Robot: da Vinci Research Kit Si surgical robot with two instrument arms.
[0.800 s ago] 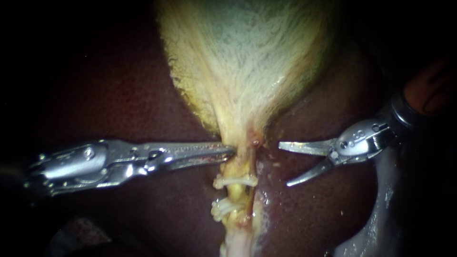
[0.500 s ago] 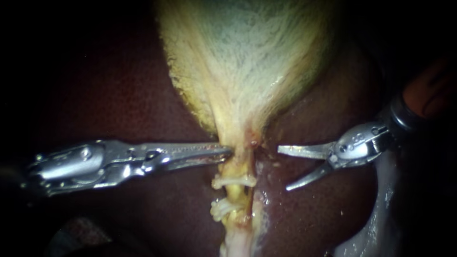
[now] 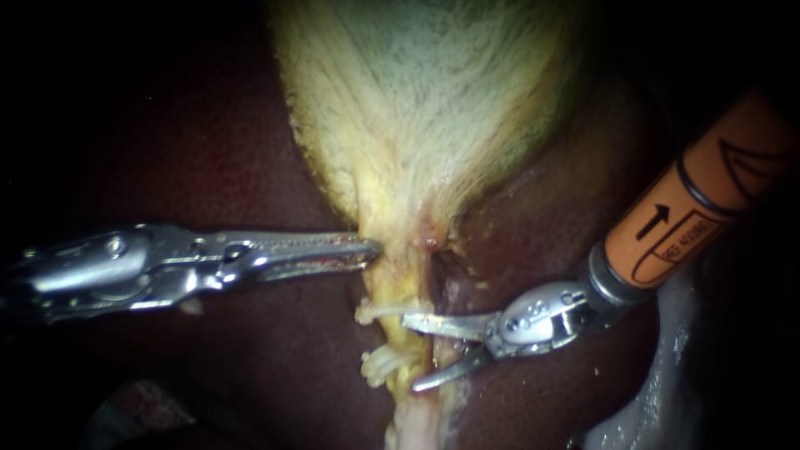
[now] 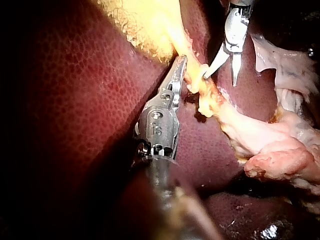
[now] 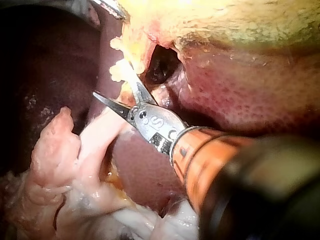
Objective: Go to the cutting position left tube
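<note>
Right instrument (image 3: 409, 352) has its jaws wide apart, tips straddling the yellow tube (image 3: 397, 342) at its two white clips (image 3: 375, 313), while the left instrument (image 3: 372, 251) has its jaws clamped on the gallbladder (image 3: 417, 125) at its neck.

Black surround at edges; light pooled centrally; glistening dark red liver (image 3: 208, 167) backdrop.
</note>
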